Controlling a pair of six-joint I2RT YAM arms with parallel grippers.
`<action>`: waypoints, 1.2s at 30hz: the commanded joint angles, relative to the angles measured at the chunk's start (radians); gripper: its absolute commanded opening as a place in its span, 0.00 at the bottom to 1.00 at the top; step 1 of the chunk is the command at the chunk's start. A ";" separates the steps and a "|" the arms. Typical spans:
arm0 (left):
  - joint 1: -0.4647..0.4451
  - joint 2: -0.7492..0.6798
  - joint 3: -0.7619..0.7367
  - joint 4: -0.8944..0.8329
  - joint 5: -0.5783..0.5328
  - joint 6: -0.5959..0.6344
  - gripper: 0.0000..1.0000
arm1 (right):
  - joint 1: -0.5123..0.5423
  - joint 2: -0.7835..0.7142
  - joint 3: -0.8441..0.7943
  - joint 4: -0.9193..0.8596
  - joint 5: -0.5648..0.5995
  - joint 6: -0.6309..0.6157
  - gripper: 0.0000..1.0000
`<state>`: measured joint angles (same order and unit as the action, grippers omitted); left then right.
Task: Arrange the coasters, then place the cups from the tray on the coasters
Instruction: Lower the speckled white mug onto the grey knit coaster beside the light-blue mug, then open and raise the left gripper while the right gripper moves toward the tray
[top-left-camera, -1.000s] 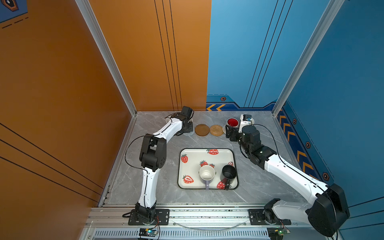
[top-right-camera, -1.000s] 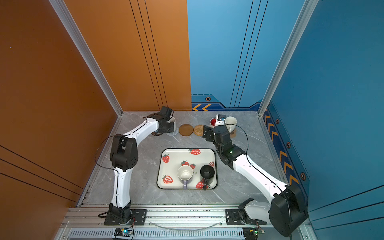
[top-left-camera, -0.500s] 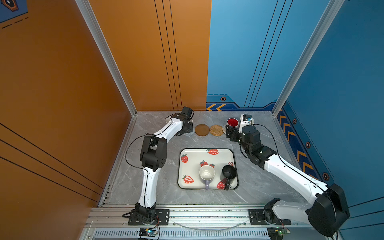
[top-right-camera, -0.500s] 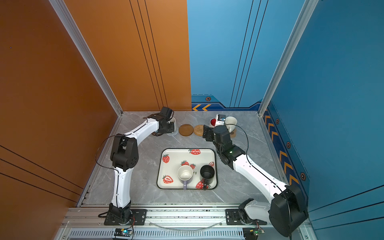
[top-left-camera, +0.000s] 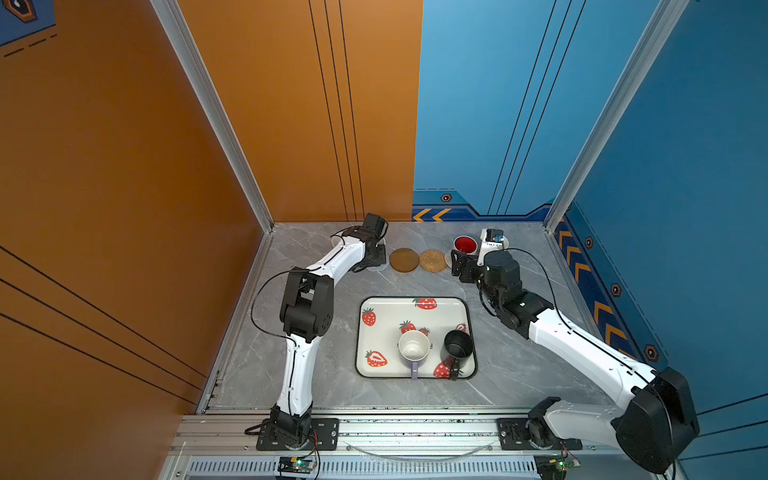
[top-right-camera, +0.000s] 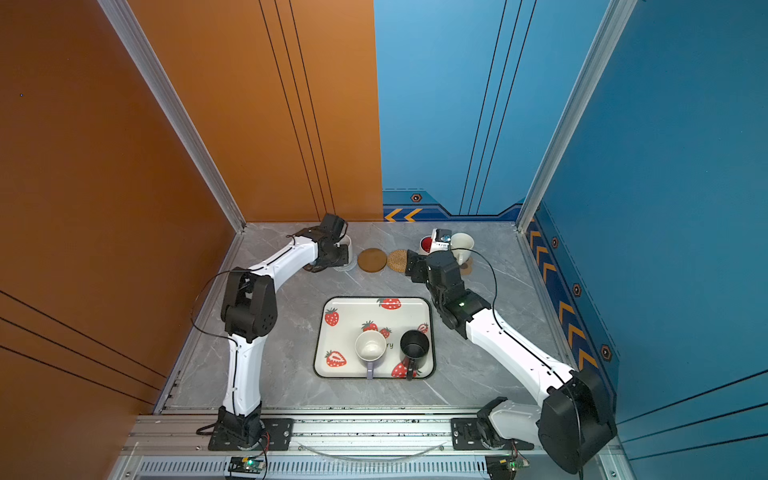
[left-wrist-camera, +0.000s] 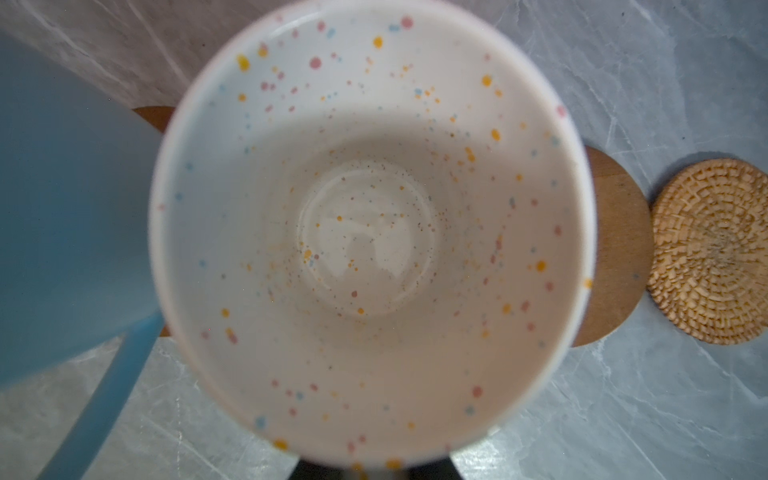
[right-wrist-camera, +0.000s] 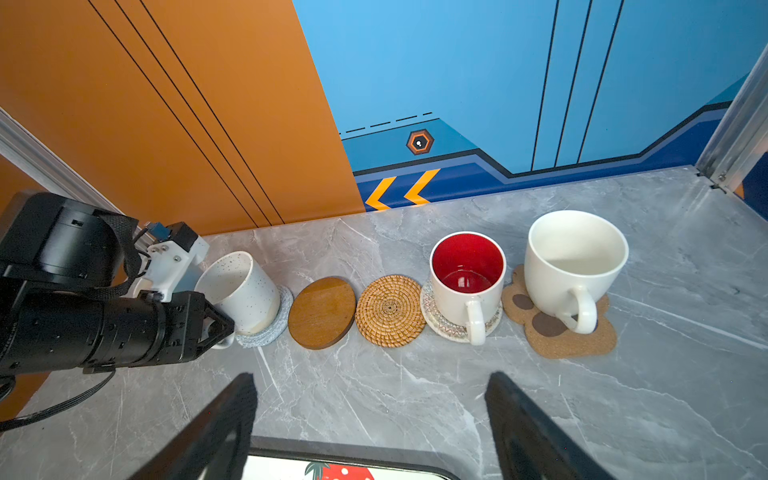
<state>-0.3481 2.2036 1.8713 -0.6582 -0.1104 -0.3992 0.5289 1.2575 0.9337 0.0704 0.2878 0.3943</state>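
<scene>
speckled cup (right-wrist-camera: 241, 291) | tilted on grey coaster (right-wrist-camera: 272, 332) | gripped by left pincer (right-wrist-camera: 222, 332)

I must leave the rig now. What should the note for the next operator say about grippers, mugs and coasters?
Left gripper: shut on the handle of the speckled mug; mug tilted on the grey woven coaster, not yet flat.
Right gripper: open, empty, facing the coaster row.
Done: red-inside mug on the patterned woven coaster; cream mug on the paw coaster; light blue mug stands beside the speckled one.
Left to do: lavender mug and black mug wait on the tray; brown disc and rattan coaster are free.
</scene>
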 joint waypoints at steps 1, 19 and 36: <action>-0.007 -0.001 0.028 0.007 0.005 0.018 0.05 | -0.008 -0.013 -0.013 -0.011 -0.009 0.015 0.85; -0.029 -0.045 0.018 -0.031 -0.015 0.049 0.56 | -0.007 -0.025 -0.018 -0.012 -0.015 0.028 0.85; -0.060 -0.237 -0.035 -0.034 -0.032 0.086 0.61 | -0.005 -0.004 0.004 -0.018 -0.077 0.041 0.84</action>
<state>-0.3946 2.0232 1.8542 -0.6758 -0.1177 -0.3351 0.5289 1.2564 0.9234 0.0696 0.2459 0.4206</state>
